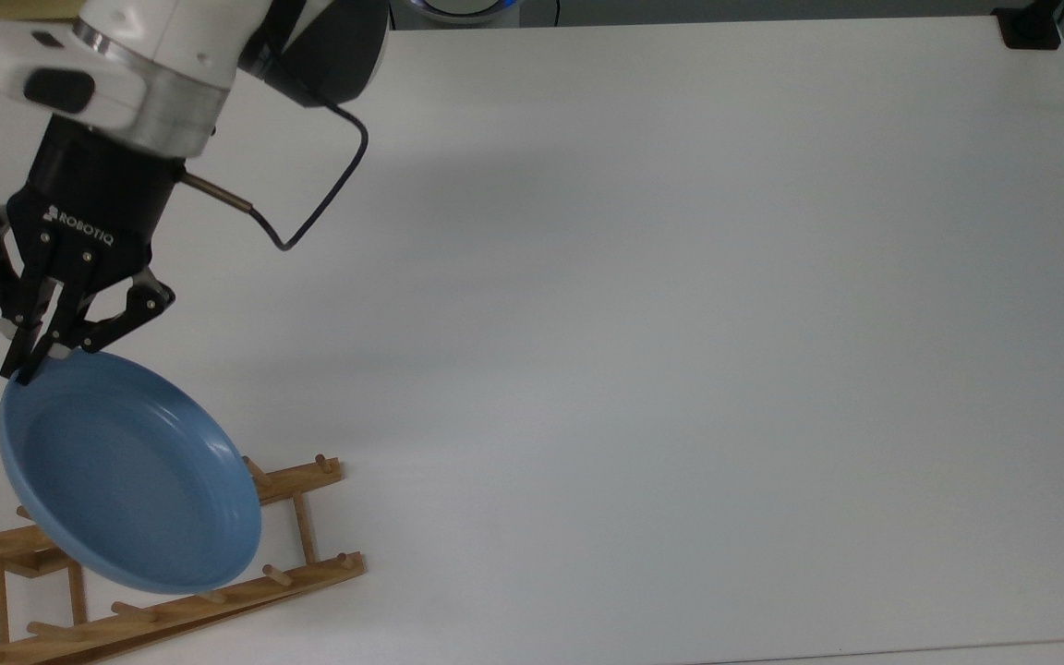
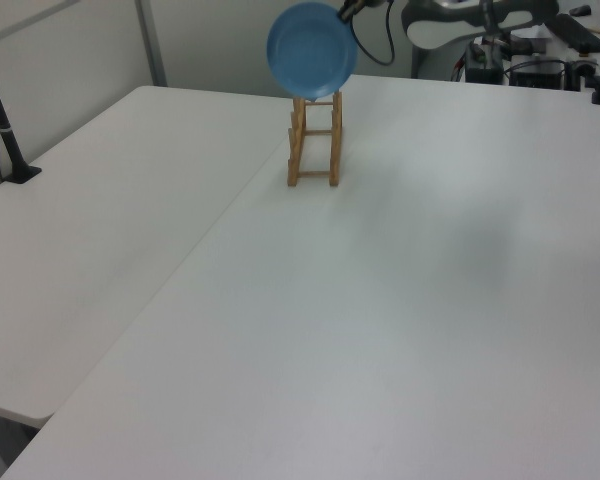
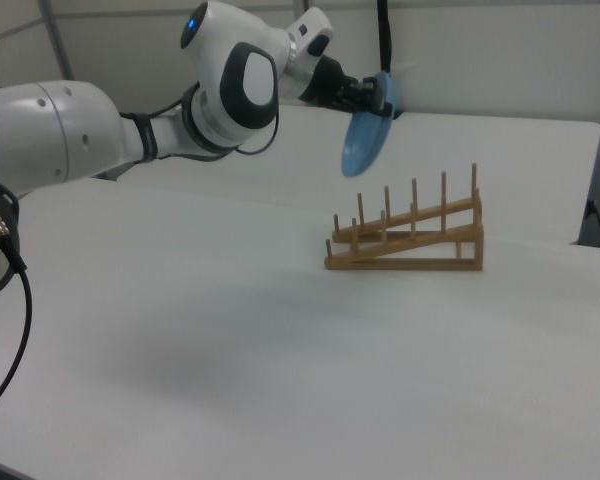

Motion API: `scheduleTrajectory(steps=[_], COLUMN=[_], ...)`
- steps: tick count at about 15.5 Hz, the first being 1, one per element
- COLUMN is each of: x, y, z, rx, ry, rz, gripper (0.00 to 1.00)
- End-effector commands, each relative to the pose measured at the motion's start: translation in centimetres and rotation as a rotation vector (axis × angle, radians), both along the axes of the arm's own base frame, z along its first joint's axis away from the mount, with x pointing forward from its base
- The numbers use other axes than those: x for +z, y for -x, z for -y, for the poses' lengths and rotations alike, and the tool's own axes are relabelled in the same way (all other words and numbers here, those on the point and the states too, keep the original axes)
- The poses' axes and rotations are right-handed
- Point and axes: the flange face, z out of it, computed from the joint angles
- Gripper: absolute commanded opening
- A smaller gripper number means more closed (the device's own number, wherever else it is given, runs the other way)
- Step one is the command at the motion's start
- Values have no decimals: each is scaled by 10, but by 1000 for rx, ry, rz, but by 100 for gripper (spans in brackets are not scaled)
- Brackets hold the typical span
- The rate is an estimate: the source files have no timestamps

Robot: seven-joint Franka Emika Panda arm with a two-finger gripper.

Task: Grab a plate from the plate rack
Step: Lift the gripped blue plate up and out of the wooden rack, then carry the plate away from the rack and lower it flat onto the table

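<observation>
1. The white table (image 1: 680, 323) carries just the rack; I see lots of bare surface to the top view's right for any later set-down.
2. My arm (image 3: 100, 135) comes in from the right view's left, wrist angled toward the rack end of the table.
3. The plate (image 1: 126, 471) hangs in the air, tilted. In the right view it (image 3: 363, 142) sits above the rack and toward the right view's left of it, and I see a gap under it. No gap shows in the left view (image 2: 311, 49).
4. The plate rack (image 3: 410, 240) stands on the table with no plate between its pegs; pegs are upright, rails sloping.
5. The pincer (image 1: 38, 356) is pinching the plate's upper rim, fingers closed on the edge at the top view's left.
6. Progress, my read: the pick is essentially done, plate off and clear of the pegs. What's left is carrying it away steadily; a one-point rim hold on a glossy plate could swing or slip.
</observation>
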Motion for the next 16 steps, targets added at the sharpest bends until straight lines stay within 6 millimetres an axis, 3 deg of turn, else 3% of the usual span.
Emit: scheduleTrajectory(steps=[1,4,7,12,16], x=[4,-29,-66,-108,-157], y=[20,31,56,99,122], z=[-41,-67,-86,-83,-67], rx=[-24,-55,50,230,342], ry=[-296,-488,-679,-740,-640], rz=[34,-171,-423,-865,-1034], gripper=[0,0,0,0,0])
